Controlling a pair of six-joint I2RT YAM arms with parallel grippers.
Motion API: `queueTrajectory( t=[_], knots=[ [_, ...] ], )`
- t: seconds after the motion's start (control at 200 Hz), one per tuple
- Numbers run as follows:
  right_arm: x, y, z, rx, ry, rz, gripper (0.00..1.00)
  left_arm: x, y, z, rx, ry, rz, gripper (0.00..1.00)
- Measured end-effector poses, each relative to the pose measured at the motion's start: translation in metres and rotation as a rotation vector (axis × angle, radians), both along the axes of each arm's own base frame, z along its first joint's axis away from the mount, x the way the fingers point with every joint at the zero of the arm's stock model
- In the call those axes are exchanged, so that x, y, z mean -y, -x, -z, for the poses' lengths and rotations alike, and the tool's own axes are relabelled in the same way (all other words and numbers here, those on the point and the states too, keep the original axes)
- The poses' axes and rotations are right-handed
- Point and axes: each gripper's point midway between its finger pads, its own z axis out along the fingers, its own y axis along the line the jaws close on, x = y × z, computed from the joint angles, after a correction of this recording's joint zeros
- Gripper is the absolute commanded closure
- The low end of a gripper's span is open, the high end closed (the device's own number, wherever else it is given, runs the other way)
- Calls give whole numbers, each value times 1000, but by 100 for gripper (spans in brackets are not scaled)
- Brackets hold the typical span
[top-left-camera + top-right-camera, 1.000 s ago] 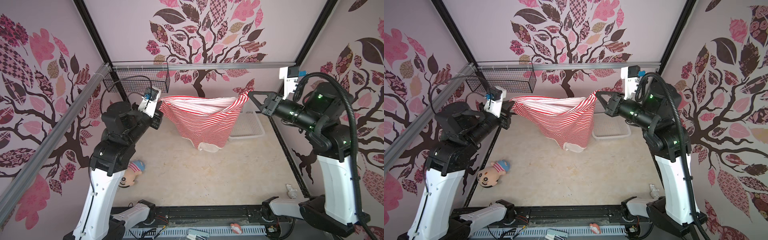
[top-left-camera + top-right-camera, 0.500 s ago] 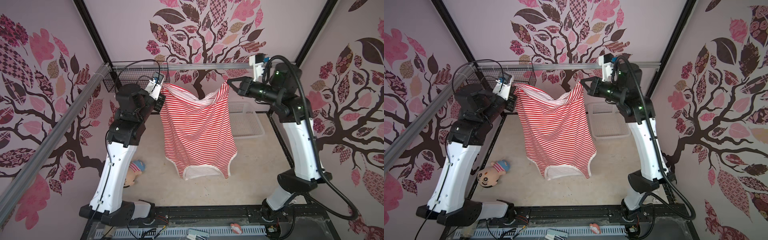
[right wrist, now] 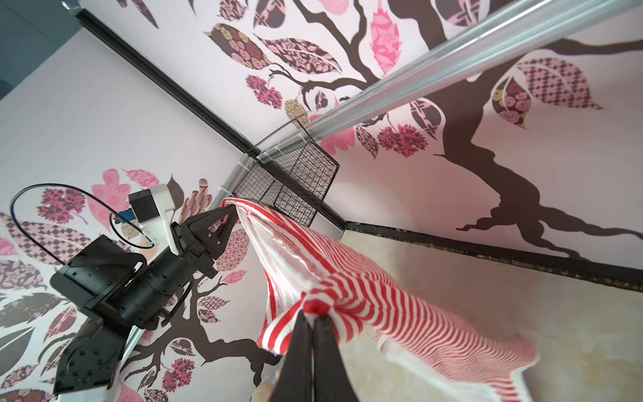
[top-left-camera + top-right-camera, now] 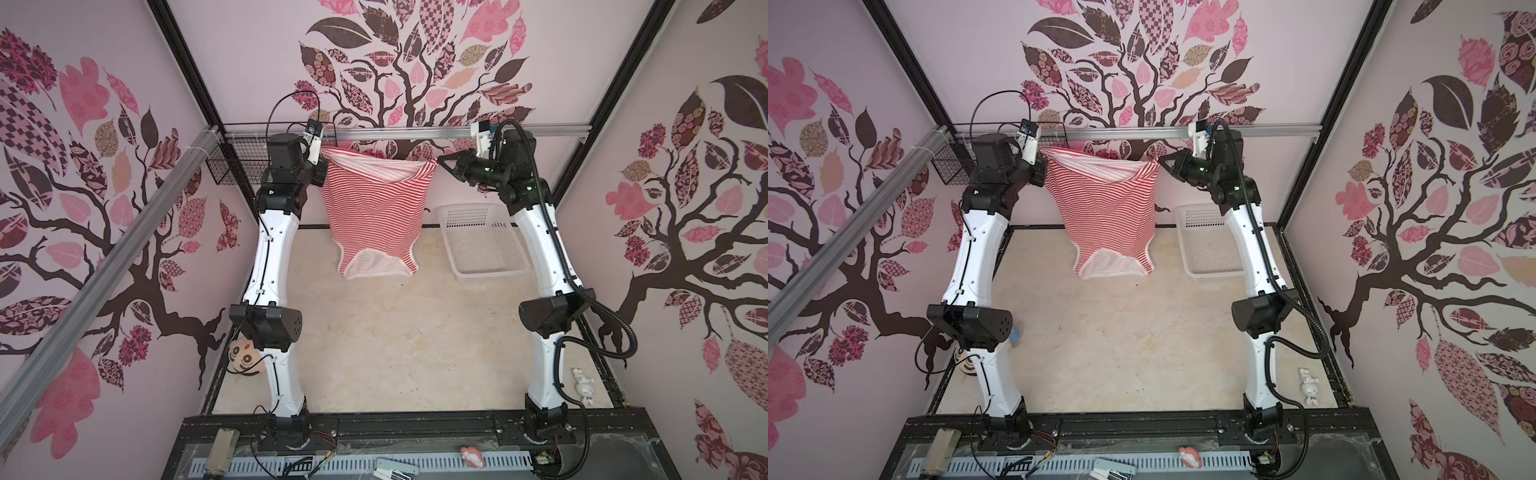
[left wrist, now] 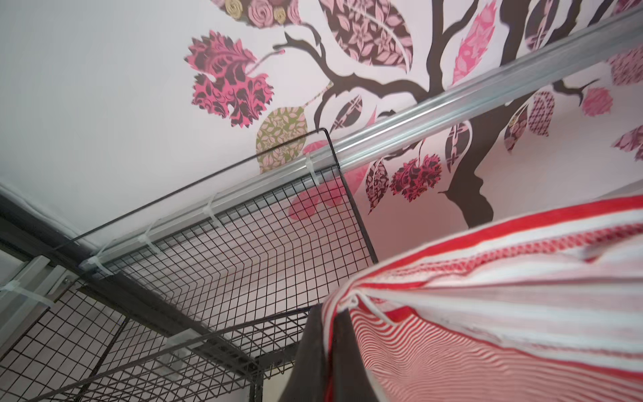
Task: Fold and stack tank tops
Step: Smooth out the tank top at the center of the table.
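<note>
One red-and-white striped tank top (image 4: 374, 208) (image 4: 1106, 216) hangs in the air near the back wall, stretched between both grippers. Its white-trimmed scooped edge hangs lowest, above the table. My left gripper (image 4: 322, 157) (image 4: 1043, 161) is shut on the upper left corner; in the left wrist view the fabric (image 5: 487, 313) is pinched between the dark fingers of the gripper (image 5: 328, 313). My right gripper (image 4: 440, 160) (image 4: 1161, 160) is shut on the upper right corner, the cloth (image 3: 365, 289) bunching at its tip (image 3: 310, 315). The upper edge sags open between them.
A white perforated basket (image 4: 482, 241) (image 4: 1208, 245) stands at the back right of the beige table. A black wire basket (image 4: 237, 166) (image 5: 208, 261) hangs on the metal rail behind my left gripper. A doll head (image 4: 245, 361) lies at the left edge, a small white figure (image 4: 584, 380) at the right.
Both arms have come down and reached toward the back wall, carrying the tank top with them. It hung long and flat half a second ago; now it hangs farther back.
</note>
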Motion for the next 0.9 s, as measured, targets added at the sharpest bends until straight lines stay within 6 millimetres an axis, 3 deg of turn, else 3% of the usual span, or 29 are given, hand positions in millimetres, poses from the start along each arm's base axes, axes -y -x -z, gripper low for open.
queueTrajectory(
  t=[0.155,0.225,0.295,0.385,0.46,0.57,0.655,0.761,0.901],
  knots=[
    [3,57,-8,26,-19,-52,100,-8,70,-19,66,26,9,100],
    [5,87,4,17,-18,-71,100,-6,103,-21,104,37,32,100],
    [9,109,27,-11,-13,-80,100,-1,126,-4,105,44,64,100],
    [10,119,71,-80,-9,-88,100,5,138,52,28,49,101,100],
    [6,119,127,-189,14,-96,100,9,142,124,-98,44,124,100],
    [4,132,226,-410,72,-99,100,13,164,258,-383,13,159,100],
    [4,155,287,-550,119,-110,100,13,195,325,-548,-30,191,100],
    [9,184,340,-673,168,-118,100,18,231,357,-642,-84,269,100],
    [20,216,383,-782,218,-112,100,30,266,353,-633,-135,390,100]
  ],
)
